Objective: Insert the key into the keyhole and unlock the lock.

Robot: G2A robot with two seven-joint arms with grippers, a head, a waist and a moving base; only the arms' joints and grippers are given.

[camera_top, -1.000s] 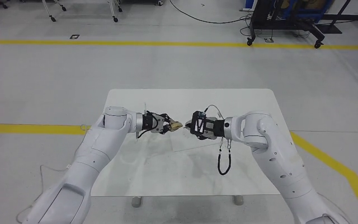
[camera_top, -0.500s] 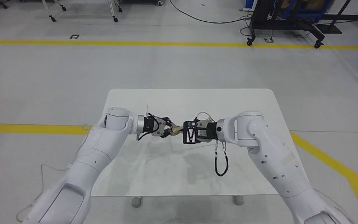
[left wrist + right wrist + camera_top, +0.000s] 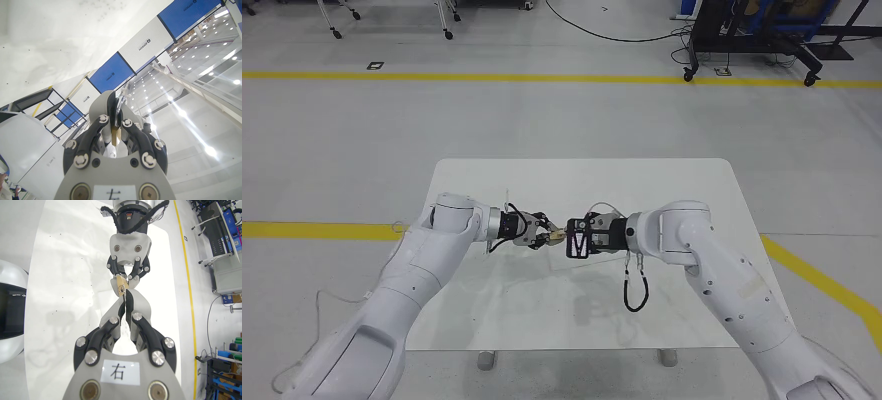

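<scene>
- Up above the middle of the white rectangular tabletop (image 3: 672, 185), the small brass padlock (image 3: 121, 283) is held in the air, not touching the surface.
- The left arm's fingers (image 3: 99, 108) are clamped tight on the padlock. The brass body sits between them, and its silver shackle (image 3: 121, 103) shows near the tips in the left wrist view.
- Its keyhole (image 3: 119, 288) end points straight at the other arm.
- The right arm's fingers (image 3: 140, 307) are pinched almost together on the small silver key (image 3: 123, 290), black pads squeezed against it.
- The key tip is right at the keyhole, touching the lock's face. Honestly can't tell how deep it sits.
- From the top view, the two arms meet nose to nose over the tabletop.
- A black looped cord (image 3: 632, 308) dangles from the right wrist.
</scene>
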